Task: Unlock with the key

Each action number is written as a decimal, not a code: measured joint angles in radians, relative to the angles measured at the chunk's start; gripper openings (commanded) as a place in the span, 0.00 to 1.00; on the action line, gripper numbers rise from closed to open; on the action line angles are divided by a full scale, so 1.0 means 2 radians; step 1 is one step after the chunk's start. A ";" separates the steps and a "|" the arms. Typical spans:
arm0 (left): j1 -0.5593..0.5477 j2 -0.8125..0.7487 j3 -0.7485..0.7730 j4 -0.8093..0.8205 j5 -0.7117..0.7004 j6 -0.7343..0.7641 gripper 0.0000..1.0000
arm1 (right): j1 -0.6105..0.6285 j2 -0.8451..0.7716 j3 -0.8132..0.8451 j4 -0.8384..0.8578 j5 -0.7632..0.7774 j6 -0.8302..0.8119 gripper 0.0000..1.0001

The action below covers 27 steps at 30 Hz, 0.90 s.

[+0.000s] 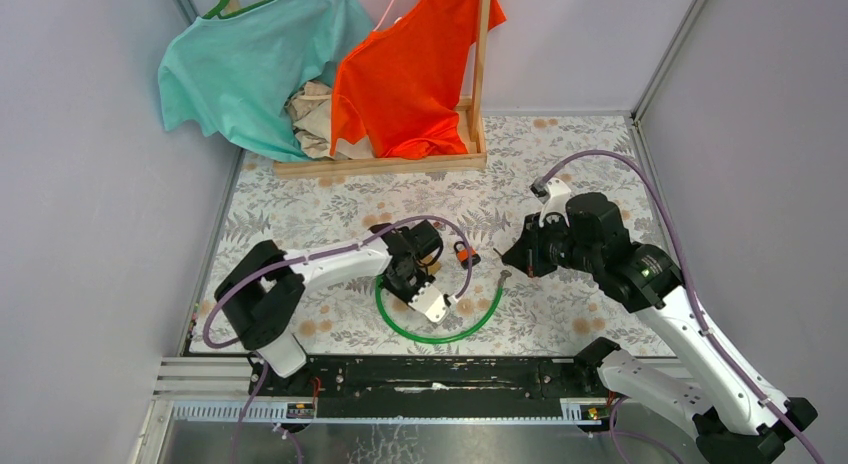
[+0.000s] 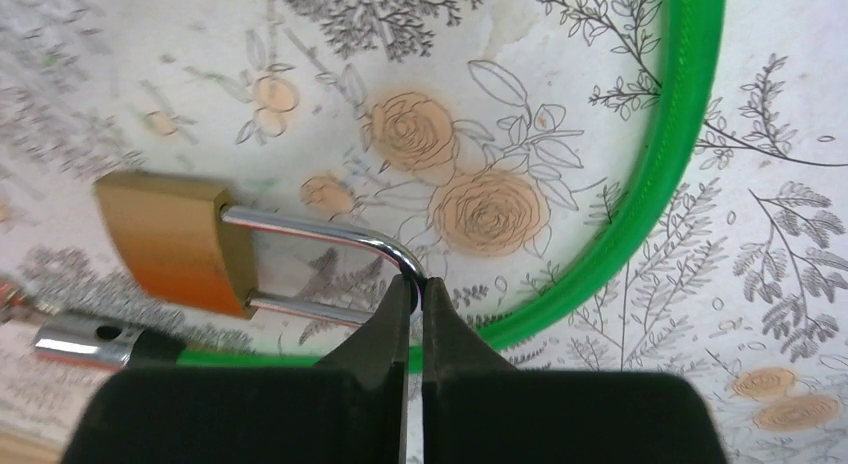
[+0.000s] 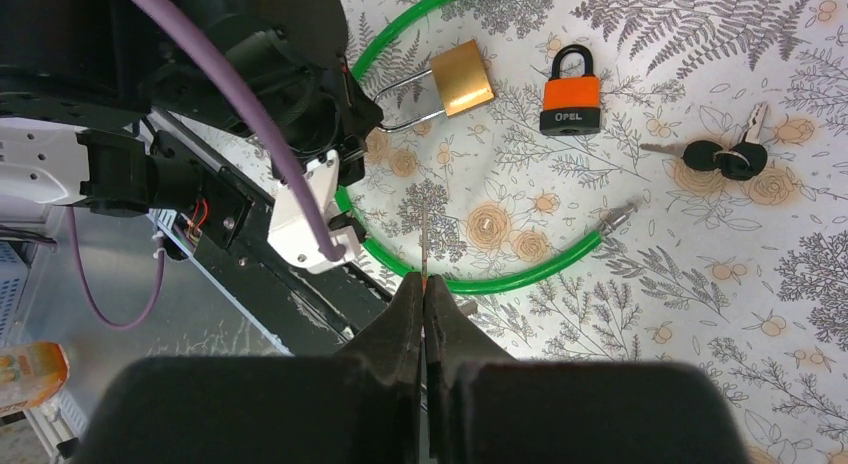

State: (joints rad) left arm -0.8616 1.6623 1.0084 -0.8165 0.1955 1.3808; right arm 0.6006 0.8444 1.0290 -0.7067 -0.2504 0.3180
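A brass padlock (image 2: 170, 244) with a steel shackle (image 2: 330, 232) is in the left wrist view, its body blurred. My left gripper (image 2: 416, 284) is shut on the bend of the shackle. The brass padlock also shows in the right wrist view (image 3: 462, 77), beside my left gripper. My right gripper (image 3: 424, 281) is shut on a thin key (image 3: 424, 246), seen edge-on with an orange bit at the fingertips. It hangs above the mat, right of the padlock. In the top view my left gripper (image 1: 418, 272) and right gripper (image 1: 512, 259) face each other across the mat.
A green cable loop (image 3: 520, 272) with a metal end (image 3: 615, 216) lies on the floral mat. An orange OPEL padlock (image 3: 570, 94) and a bunch of black keys (image 3: 722, 157) lie beside it. A wooden rack with teal and orange shirts (image 1: 400, 74) stands at the back.
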 measured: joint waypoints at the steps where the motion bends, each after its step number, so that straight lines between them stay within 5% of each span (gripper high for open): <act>1: 0.000 -0.004 0.006 -0.007 0.001 -0.002 0.00 | 0.000 0.000 0.002 0.000 0.000 0.000 0.00; 12: -0.001 -0.059 0.072 -0.101 0.044 -0.071 0.00 | 0.000 -0.001 0.008 0.000 0.001 -0.001 0.00; 27: -0.002 -0.018 0.179 -0.171 0.082 -0.165 0.00 | 0.000 -0.014 0.011 -0.001 0.002 -0.001 0.00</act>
State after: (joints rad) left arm -0.8646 1.6272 1.3670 -1.1580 0.3599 1.0504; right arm 0.6006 0.8173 1.0508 -0.7094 -0.2470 0.3153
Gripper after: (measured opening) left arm 0.022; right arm 0.011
